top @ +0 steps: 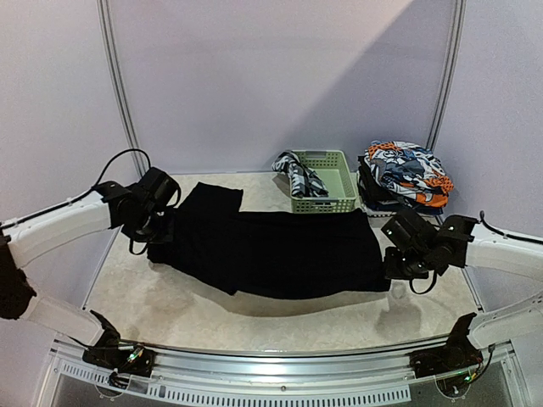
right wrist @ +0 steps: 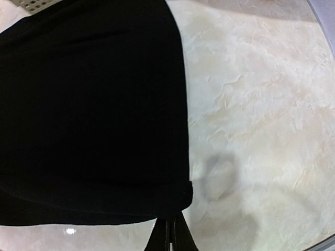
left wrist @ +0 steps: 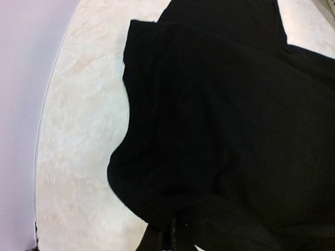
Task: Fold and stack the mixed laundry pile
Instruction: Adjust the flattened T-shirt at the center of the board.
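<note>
top view, left claw: my left claw [top: 155, 231] is clamped on the left end of the black cloth [top: 271, 254], fingers together on the fabric.
top view, right claw: my right claw [top: 393, 259] pinches the cloth's right end, same story, closed on it.
top view, cloth: stretched wide between my two claws, middle sagging, a shadow on the table [top: 170, 309] under its near edge.
top view, rest of the pile: checked shirt [top: 297, 174] hangs over the left rim of the green basket [top: 333, 197]; printed pieces [top: 407, 174] heaped just right of the basket, at the far side.
left wrist, claw: left claw [left wrist: 172, 236] at the bottom edge, fingers pressed together with a bunch of cloth between them.
left wrist, cloth: black cloth [left wrist: 225, 130] fills the right of the view, folds and an upper flap showing, pale table [left wrist: 78, 130] to the left.
right wrist, claw: right claw [right wrist: 170, 236] closed tight on the cloth's lower corner.
right wrist, cloth: black cloth [right wrist: 89, 104] spreads left from my grip, its edge running straight up; marbled table [right wrist: 251, 104] to the right; a scrap of basket [right wrist: 31, 4] at the top left.
</note>
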Controlling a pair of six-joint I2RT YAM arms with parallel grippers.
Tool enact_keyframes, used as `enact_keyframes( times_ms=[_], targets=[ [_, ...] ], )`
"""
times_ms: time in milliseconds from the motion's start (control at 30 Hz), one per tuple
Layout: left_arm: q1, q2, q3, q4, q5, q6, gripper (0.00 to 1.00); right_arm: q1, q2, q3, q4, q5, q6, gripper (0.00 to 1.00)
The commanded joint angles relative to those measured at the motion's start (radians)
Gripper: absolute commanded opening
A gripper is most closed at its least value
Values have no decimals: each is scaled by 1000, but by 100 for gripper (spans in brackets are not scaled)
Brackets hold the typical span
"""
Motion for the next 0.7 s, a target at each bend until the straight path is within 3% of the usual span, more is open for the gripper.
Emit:
enact_keyframes(
  times_ms=[0, 200, 467, 533, 567, 600, 667],
  targets=[
    [79, 209, 139, 79, 80, 117, 0, -95, 119, 51, 131, -37, -115, 0],
    [167, 519, 360, 78, 143, 172, 0, -234, 311, 123, 203, -75, -189, 0],
    [206, 755, 587, 86, 127, 213, 0, -309, 484, 228, 247, -101, -238, 0],
    [209, 787, 621, 76, 115, 218, 14, -316, 520, 243, 254, -108, -245, 0],
    [207, 781, 607, 82, 108, 219, 25, -318, 531, 248, 256, -113, -248, 0],
    [204, 756, 574, 106, 107, 221, 43, -317, 543, 250, 262, -119, -251, 0],
    [198, 679, 485, 161, 100, 219, 63, -318, 560, 254, 269, -126, -255, 0]
  ],
)
